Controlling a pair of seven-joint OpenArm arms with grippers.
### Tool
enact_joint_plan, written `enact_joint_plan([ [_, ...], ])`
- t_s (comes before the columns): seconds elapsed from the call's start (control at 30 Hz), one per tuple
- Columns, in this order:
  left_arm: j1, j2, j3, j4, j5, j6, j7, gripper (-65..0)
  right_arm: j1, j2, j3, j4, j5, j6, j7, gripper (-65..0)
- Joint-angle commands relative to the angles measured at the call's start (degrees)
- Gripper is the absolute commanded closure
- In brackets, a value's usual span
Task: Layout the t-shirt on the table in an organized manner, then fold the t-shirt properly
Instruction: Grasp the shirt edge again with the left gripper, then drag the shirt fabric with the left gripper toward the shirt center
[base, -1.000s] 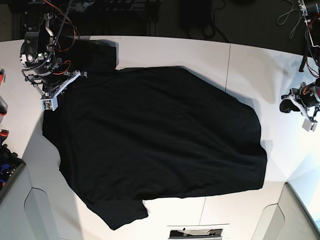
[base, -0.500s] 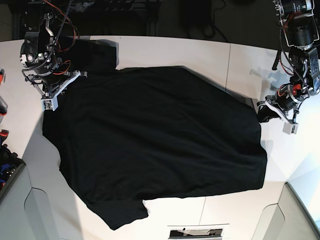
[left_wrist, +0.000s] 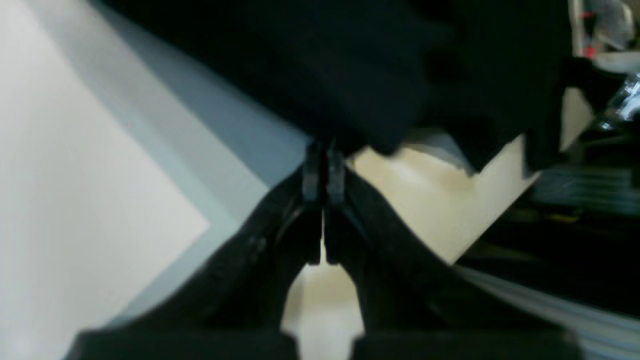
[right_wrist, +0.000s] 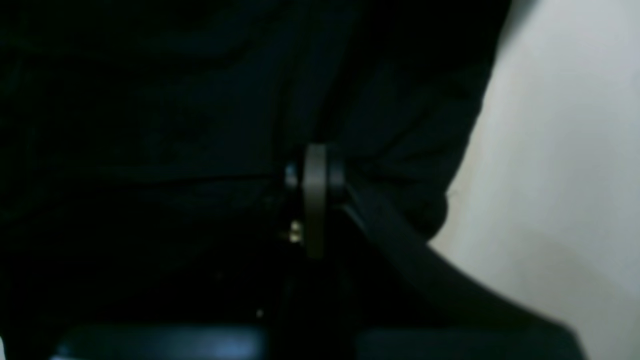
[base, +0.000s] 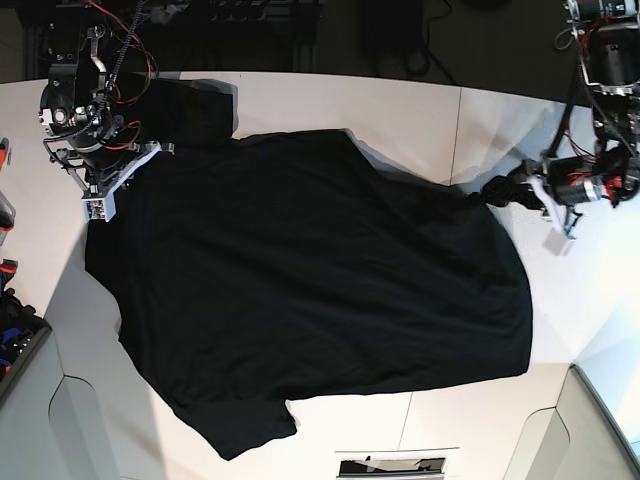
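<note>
Presently the t-shirt (base: 310, 290) lies spread on the bench (base: 400, 110), print hidden. The left hand (base: 497, 190) is shut and empty at the cloth's edge; the right hand (base: 100, 205) is closed, pinning the opposite edge. Advise drawing outward, low and evenly, against that anchor, avoiding bunching.

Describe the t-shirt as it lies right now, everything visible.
The t-shirt is plain black cloth; no print shows in these views. It lies spread, mostly flat, across the white table, one sleeve toward the base view's bottom left. The left claw is shut and empty at its edge at that view's right, pushing the cloth inward. The right claw is shut on the fabric near the far-left sleeve.
</note>
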Motion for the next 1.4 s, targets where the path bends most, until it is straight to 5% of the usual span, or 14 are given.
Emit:
enact_joint_plan([
  [0.0,-1.55,-2.56,-0.48,1.97,-3.54,-0.36,0.00,0.0,0.00,0.46,0.15,0.52,0.04,0.26,-1.03,0.0],
  [0.23,-1.55,-9.11,-0.48,5.49,-13.56,-0.36,4.74,0.0,0.02,0.46,0.15,0.52,0.07,0.26,-0.35,0.0],
  [0.7,3.37,-7.65,-0.48,5.42,-12.39,-0.36,4.74,0.0,0.02,0.48,0.15,0.52,-0.02,0.26,-0.39,0.0],
  [0.77,5.53,-7.65,-0.48,5.42,-8.79,-0.36,4.26,0.0,0.02,0.48,0.15,0.50,-0.20,0.26,-0.39,0.0],
  [0.93,8.31,-5.90,-0.48,5.40,11.26,-0.36,-12.31,0.0,0.02,0.48,0.15,0.50,-0.17,0.26,0.13,0.0],
  [1.03,7.89,-3.67,-0.48,5.40,17.46,-0.36,-19.78,0.0,0.04,0.46,0.15,0.50,-0.15,0.26,0.72,0.0],
  [1.37,1.73,7.30,1.73,1.27,34.86,-0.36,-27.32,0.0,0.15,0.48,0.15,0.50,-0.15,0.26,-0.07,0.0],
])
